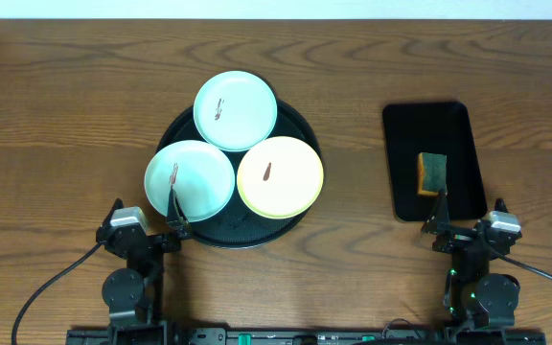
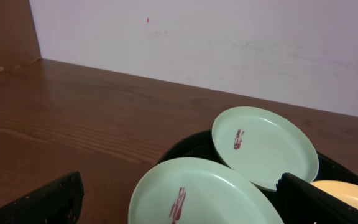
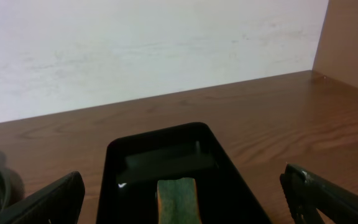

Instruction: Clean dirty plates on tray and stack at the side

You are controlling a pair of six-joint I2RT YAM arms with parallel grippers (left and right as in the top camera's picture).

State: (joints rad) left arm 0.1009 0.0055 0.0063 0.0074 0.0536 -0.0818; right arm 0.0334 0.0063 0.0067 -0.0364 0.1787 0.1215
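Step in hand: Opening stage, by judgement. All three plates lie on the tray (image 1: 247,235), each shows a reddish-brown smear, and none is stacked at the side.
Far plate: Mint-green plate (image 1: 236,110), on the tray's far edge, overhanging the rim.
Near-left plate: Mint-green plate (image 1: 189,179), on the tray's near-left edge, overhanging the rim toward the left arm.
Near-right plate: Yellow plate (image 1: 280,176), on the tray's near-right part, just beside the other two.
Cleaning tool: Sponge (image 1: 431,172), green face up, in the rectangular tray (image 1: 448,120), which sits well to the right of the round tray. Nothing touches it.
Left gripper (image 2: 179,193): Jaws spread wide, holding nothing. It waits at the tray's near-left side. In the left wrist view the near-left plate lies between the fingers and ahead of them.
Right gripper (image 3: 182,177): Jaws spread wide, holding nothing. It waits well to the right of the round tray. In the right wrist view the sponge lies straight ahead, between the fingers.
Next move, probable: Advance the right gripper onto the sponge and close on its sides. Then carry it across to the round tray.
Requirement: Steady a plate with the left gripper before you wipe, since the overhanging plates may tip or slide.
Stacking area: Bare desk (image 1: 56,125) to the left of the tray looks suitable.
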